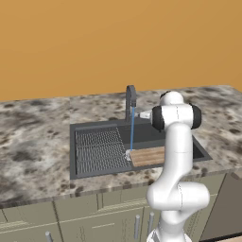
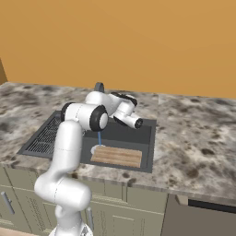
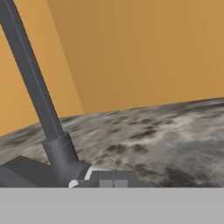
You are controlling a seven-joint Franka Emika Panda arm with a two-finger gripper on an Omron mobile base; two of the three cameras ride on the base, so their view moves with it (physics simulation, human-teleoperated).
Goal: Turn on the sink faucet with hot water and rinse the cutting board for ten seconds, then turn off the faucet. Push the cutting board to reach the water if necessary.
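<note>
The dark grey sink (image 1: pixel 97 151) (image 2: pixel 146 138) is set in the stone counter. Its arched faucet (image 1: pixel 130 100) stands at the back rim; in the hand view the faucet's stem (image 3: pixel 39 100) rises at the left. A thin blue stream of water (image 1: pixel 132 134) (image 2: pixel 99 138) falls onto the left end of the wooden cutting board (image 1: pixel 147 156) (image 2: pixel 117 156), which lies flat in the basin. My gripper (image 1: pixel 138 114) (image 3: pixel 113 183) is shut with nothing in it, just right of the faucet's base, pointing left towards the faucet.
Mottled stone counter (image 1: pixel 33 142) (image 2: pixel 198 138) spreads on both sides of the sink. The ribbed drainboard (image 1: pixel 99 142) fills the sink's left part. An orange wall (image 1: pixel 118 42) stands close behind the faucet. Cabinet fronts (image 1: pixel 94 222) run below the counter edge.
</note>
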